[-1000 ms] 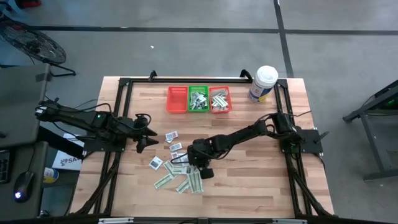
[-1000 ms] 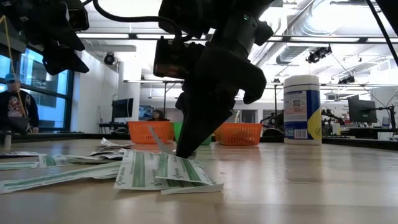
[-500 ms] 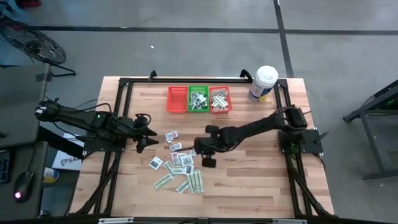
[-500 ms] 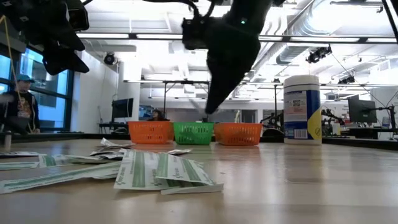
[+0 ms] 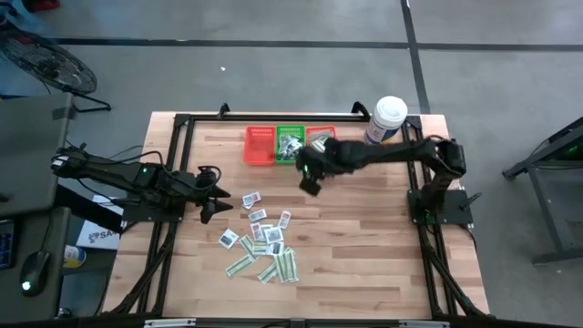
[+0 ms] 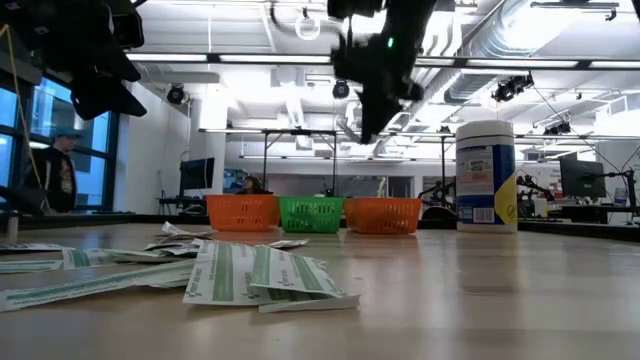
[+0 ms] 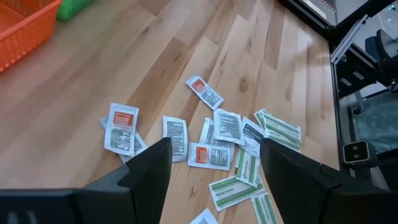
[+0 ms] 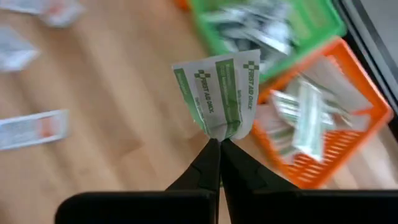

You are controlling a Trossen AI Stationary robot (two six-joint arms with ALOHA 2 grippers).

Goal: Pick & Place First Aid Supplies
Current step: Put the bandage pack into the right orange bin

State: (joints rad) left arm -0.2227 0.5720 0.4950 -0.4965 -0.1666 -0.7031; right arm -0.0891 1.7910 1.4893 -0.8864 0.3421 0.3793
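Step in hand: you are carrying one green-and-white packet (image 8: 217,93) toward the row of baskets at the far side of the table (image 5: 364,228); by my judgement the drop comes next.
Right gripper (image 8: 219,144): clenched on the packet's lower edge; the packet stands up past the fingertips, bent into a shallow fold.
Right gripper position: in the overhead view it hangs in the air (image 5: 308,173) just in front of the green basket (image 5: 291,146) and the right-hand orange basket (image 5: 322,146).
Packet relative to baskets: in the right wrist view it shows against the boundary between the green basket and the orange one; neither is squarely beneath it, as far as I can judge.
Matching contents: the orange basket (image 8: 323,118) holds long green-and-white strips like the one you carry; the green basket (image 8: 273,25) holds greyer packets. I judge the orange one the likelier target.
How to do it well: centre over the chosen basket before you release; go low, since a bent paper packet may flutter sideways; open fully so the edge does not cling.
Left gripper (image 7: 214,163): fingers spread, holding nothing, hovering over the left part of the table.
Remaining packets: a loose pile (image 5: 264,241) lies on the table, near the left gripper and well apart from the right one.
Risk: dropping over the shared rim could land the packet in the wrong basket.
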